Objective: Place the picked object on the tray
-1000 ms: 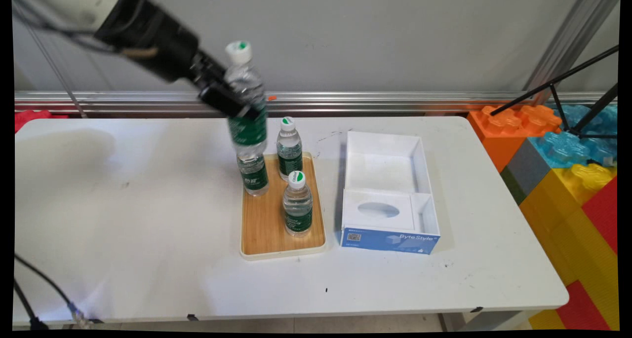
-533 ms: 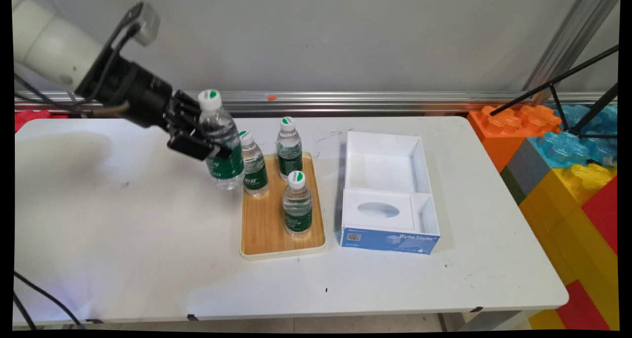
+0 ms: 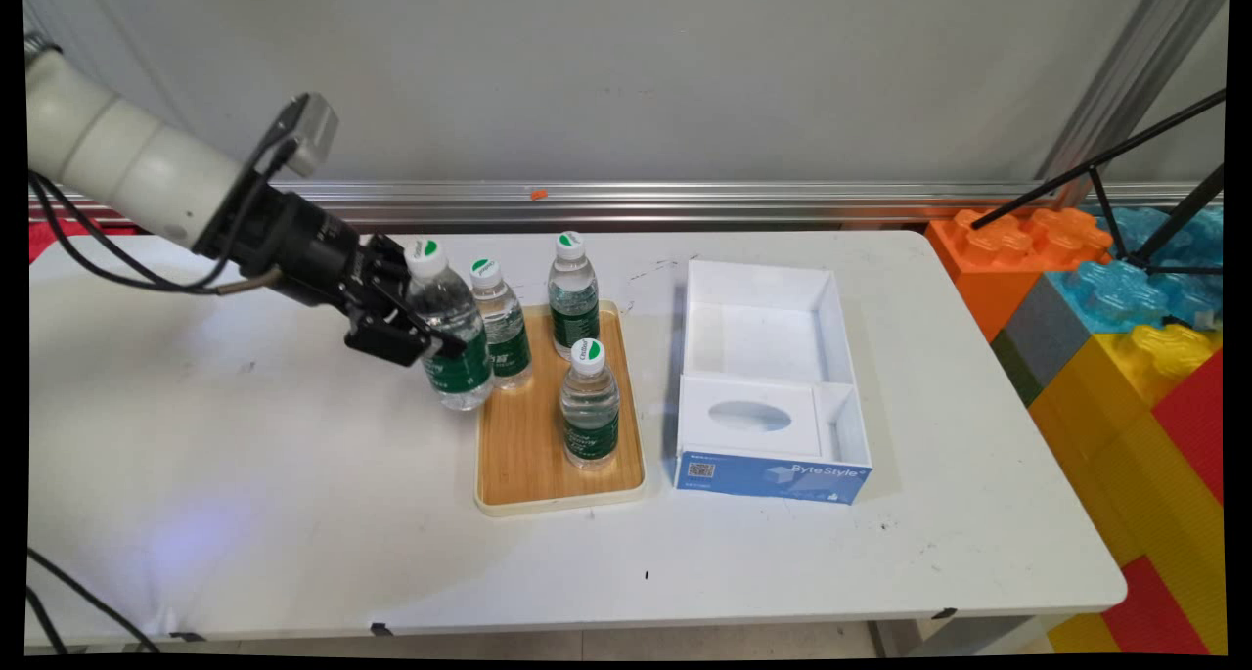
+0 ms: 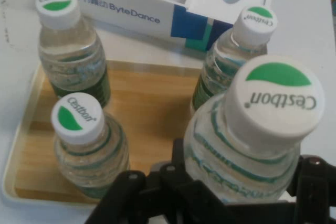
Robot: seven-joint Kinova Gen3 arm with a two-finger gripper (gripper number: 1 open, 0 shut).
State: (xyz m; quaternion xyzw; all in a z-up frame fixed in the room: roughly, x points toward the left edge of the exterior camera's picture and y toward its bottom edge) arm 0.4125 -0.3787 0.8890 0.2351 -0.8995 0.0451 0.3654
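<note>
Four bottles show, each with a white cap marked green and a green label. One, the held bottle (image 3: 452, 333), sits clamped in the gripper (image 3: 416, 333), whose jaws close on its body just above the label; in the hand view the held bottle (image 4: 252, 140) fills the lower right, with the black linkage wrapped round it. It tilts a little, cap toward 11 o'clock, and its base is low, at the table (image 3: 245, 455) just off the tray's left rim; whether it touches the table cannot be told.

On the wooden tray (image 3: 528, 455) stand the other three: a left bottle (image 3: 501, 326) right beside the held one at its 3 o'clock, a rear bottle (image 3: 573, 296) at 2 o'clock from it, and a front bottle (image 3: 590, 406) at 4 o'clock. An open white box (image 3: 768, 377) with a blue front lies close by at 3 o'clock of the tray.

Judging by the clear water inside, the held bottle is full, so fairly heavy for its size. Thin ribbed plastic gives under a squeeze and is smooth, likely slippery at the label. Mid-body, where the jaws sit now, looks the soundest hold; the cap end would let it swing.
</note>
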